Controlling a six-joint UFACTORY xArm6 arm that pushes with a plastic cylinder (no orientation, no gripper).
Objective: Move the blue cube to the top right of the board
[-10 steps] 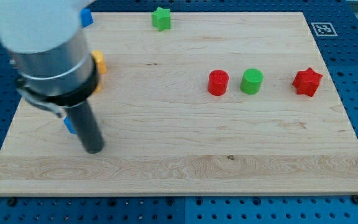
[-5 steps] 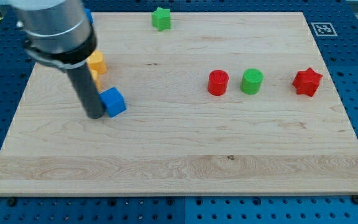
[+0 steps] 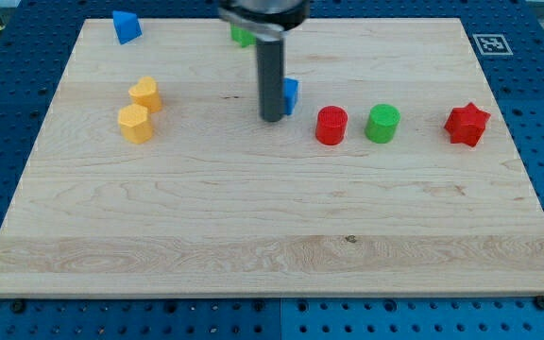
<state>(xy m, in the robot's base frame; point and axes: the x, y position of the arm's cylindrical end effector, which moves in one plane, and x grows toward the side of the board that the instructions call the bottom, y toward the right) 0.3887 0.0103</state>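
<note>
The blue cube [image 3: 291, 94] sits on the wooden board [image 3: 253, 217] a little above its middle, mostly hidden behind my dark rod. My tip [image 3: 272, 117] touches the board right at the cube's left side. The red cylinder [image 3: 331, 125] stands just to the right of and below the cube.
A green cylinder [image 3: 382, 123] and a red star [image 3: 467, 124] stand in a row right of the red cylinder. Two yellow blocks [image 3: 140, 109] sit at the left. A second blue block [image 3: 126, 25] lies at the top left. A green star [image 3: 241, 36] is partly hidden behind the arm.
My tip has swept from the left side up and to the right, pushing the blue cube with it to the board's middle near the red cylinder.
</note>
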